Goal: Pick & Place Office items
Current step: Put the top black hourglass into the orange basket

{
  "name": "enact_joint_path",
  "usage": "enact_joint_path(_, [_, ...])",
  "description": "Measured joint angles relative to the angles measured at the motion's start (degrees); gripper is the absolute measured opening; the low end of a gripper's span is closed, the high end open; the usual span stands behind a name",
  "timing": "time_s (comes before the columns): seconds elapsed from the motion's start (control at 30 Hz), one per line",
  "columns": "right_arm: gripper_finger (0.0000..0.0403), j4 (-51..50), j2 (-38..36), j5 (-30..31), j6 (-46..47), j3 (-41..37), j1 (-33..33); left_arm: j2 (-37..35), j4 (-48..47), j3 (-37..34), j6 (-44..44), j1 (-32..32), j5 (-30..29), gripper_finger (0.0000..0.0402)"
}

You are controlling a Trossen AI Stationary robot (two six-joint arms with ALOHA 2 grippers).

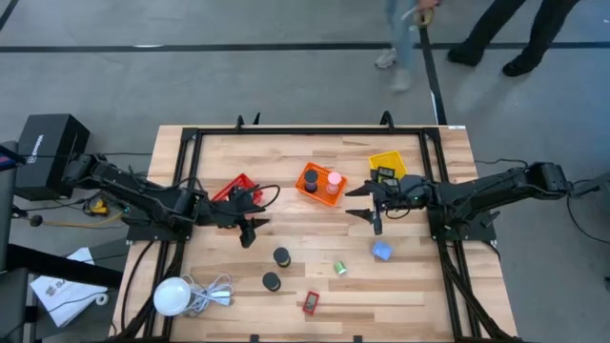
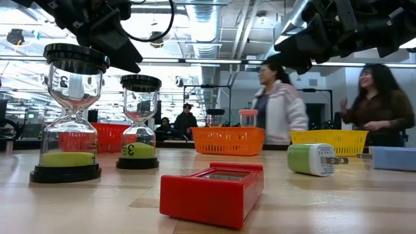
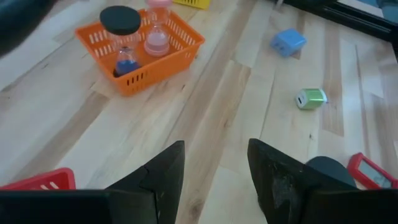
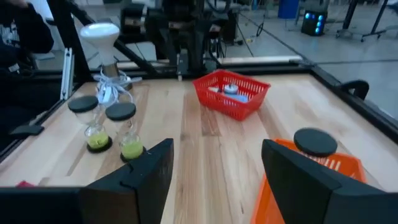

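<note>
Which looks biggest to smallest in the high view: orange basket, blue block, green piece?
1. orange basket
2. blue block
3. green piece, slightly smaller than the block.

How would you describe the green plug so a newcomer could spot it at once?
Start at the orange basket in the middle of the table, then look toward the front edge. The green plug lies on bare wood between the sand timers and the blue block. It is the only small green piece with metal prongs.
</note>
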Motion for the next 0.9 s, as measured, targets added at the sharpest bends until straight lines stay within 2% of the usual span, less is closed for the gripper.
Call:
enact_joint_path(0.23, [0.0235, 6.7, 0.0, 0.0, 0.8, 0.0, 0.3, 0.0, 1.1, 0.0, 1.9, -0.2, 0.0, 0.0168])
enact_joint_path(0.53, [0.0235, 11.5, 0.5, -0.2, 0.9, 0.0, 4.7, 0.0, 1.3, 0.0, 4.0, -0.2, 0.0, 0.0168])
enact_joint_path(0.73, [0.0235, 21.3, 8.9, -0.2, 0.9, 1.9, 6.8, 0.0, 1.7, 0.0, 7.6, -0.2, 0.0, 0.0168])
enact_joint_path(0.9, [0.0235, 21.7, 21.5, -0.2, 0.1, 10.5, 8.0, 0.0, 2.3, 0.0, 7.6, -0.2, 0.0, 0.0168])
